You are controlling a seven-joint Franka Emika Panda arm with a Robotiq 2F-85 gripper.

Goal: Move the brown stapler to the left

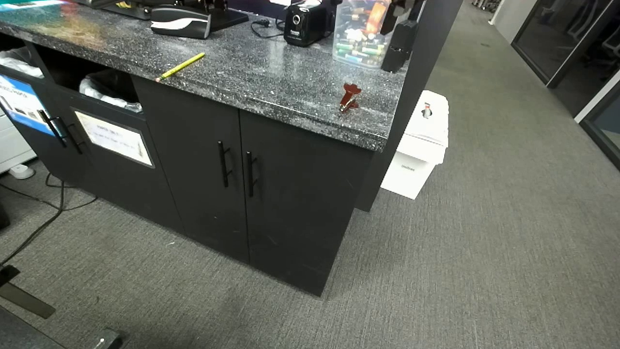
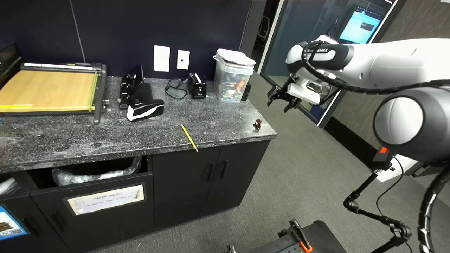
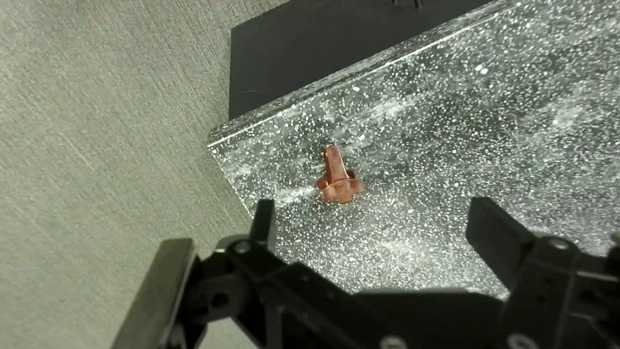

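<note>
Resting by the near right corner of the counter (image 2: 225, 121), the brown stapler is lying unheld; the gripper (image 3: 372, 211) is hanging apart, fingers (image 3: 264, 219) spread, presumably leaving room to straddle it.

A: Arm (image 2: 397, 65)?
B: Glossy white, 2 o'clock in an exterior view. Dark grey band (image 2: 344, 58), pale "EMIKA" lettering (image 2: 321, 50).
A: Other parts?
B: Round white cap (image 2: 398, 120) in grey housing (image 2: 434, 119), 3 o'clock. Black ribbed cable (image 2: 378, 92), same view.
A: Gripper (image 3: 372, 215)?
B: Black, wrist view. Slab-like fingers (image 3: 501, 240); silvery screw heads (image 3: 393, 342), 5 and 4 o'clock.
</note>
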